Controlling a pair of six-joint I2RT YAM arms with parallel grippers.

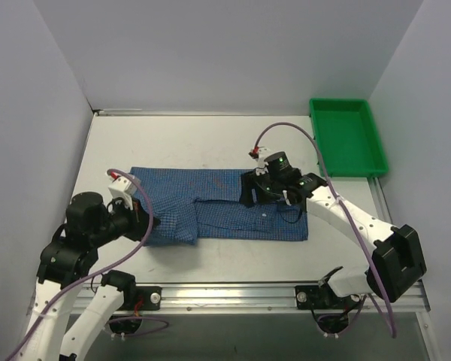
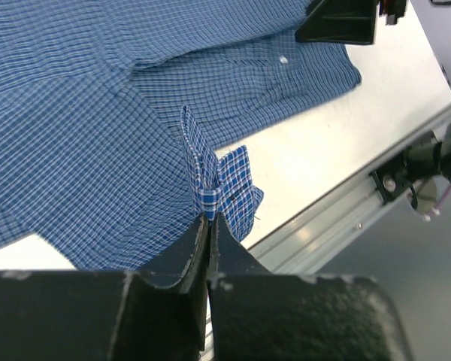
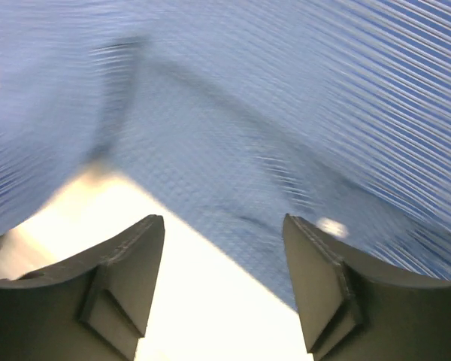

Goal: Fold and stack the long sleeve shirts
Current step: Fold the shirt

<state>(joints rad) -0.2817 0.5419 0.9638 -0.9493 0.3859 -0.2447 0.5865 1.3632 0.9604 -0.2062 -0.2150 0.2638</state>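
Closest to the lens is the metal rail (image 1: 233,289) running along the near edge of the desk (image 1: 195,143). Just past it, the blue checked shirt (image 1: 225,222) lies across the middle of the desk, long side going left to right. Its left part is folded over, so there's a doubled-up bit at that end.

Left gripper (image 1: 152,222) sits at the shirt's near left corner. On the left wrist camera, the left gripper (image 2: 208,218) has its fingers pressed together on a little bunch of the checked cloth, which sticks up in a crumpled peak right at the tips. The rest of the shirt (image 2: 75,135) lies mostly flat beyond that, and a small white button (image 2: 284,59) shows on it.

Right gripper (image 1: 254,197) is over the right half of the shirt, pointing down at it. The right wrist view is blurry, but the right gripper (image 3: 224,226) clearly has its fingers spread wide, with bare desk and the edge of the shirt (image 3: 286,113) showing in the gap. It's not actually touching the cloth.

Green tray (image 1: 344,139) sits at the far right corner, well apart from the shirt. A purple cable (image 1: 286,126) loops up above the right gripper.
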